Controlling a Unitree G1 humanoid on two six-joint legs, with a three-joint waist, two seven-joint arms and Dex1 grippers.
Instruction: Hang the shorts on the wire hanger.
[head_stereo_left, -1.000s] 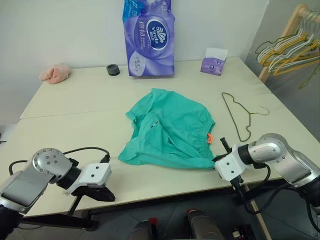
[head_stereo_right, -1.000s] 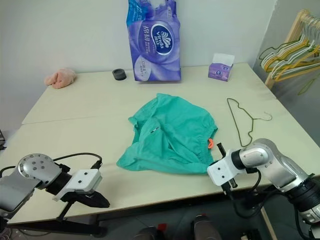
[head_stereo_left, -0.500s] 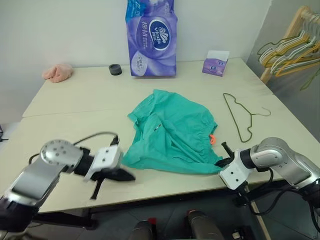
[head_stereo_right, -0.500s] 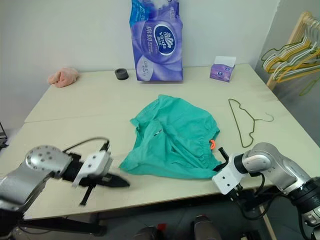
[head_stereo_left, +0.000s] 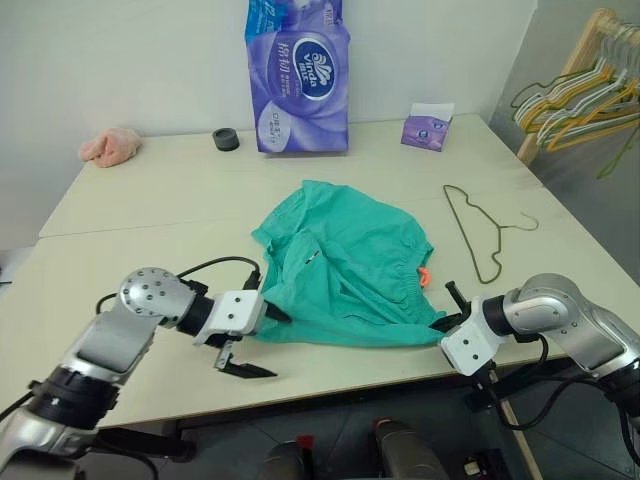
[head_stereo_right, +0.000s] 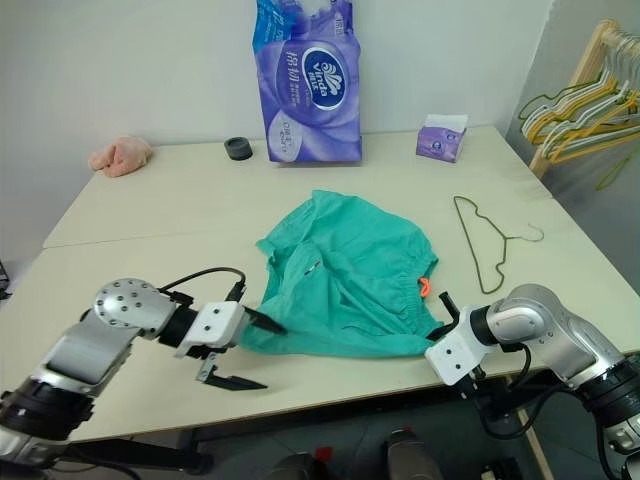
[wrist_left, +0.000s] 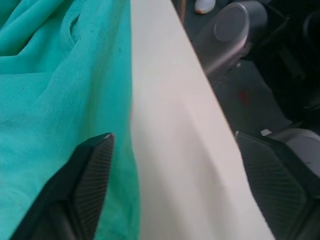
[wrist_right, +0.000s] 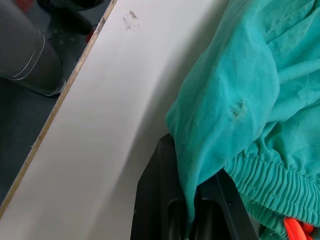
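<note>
While my right gripper stayed pinched on the shorts at their near corner, my left gripper stood wide apart beside their other corner; the wire hanger lay apart.

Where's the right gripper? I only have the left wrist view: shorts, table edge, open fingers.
Observer: The right gripper is at the shorts' near right corner, shut on the fabric by the waistband.
Operator: Hanger?
Observer: The hanger lies flat on the table, to the right of the shorts and apart from them.
Operator: Anything near its far end?
Observer: A small tissue box sits further back, not touching it.
</note>
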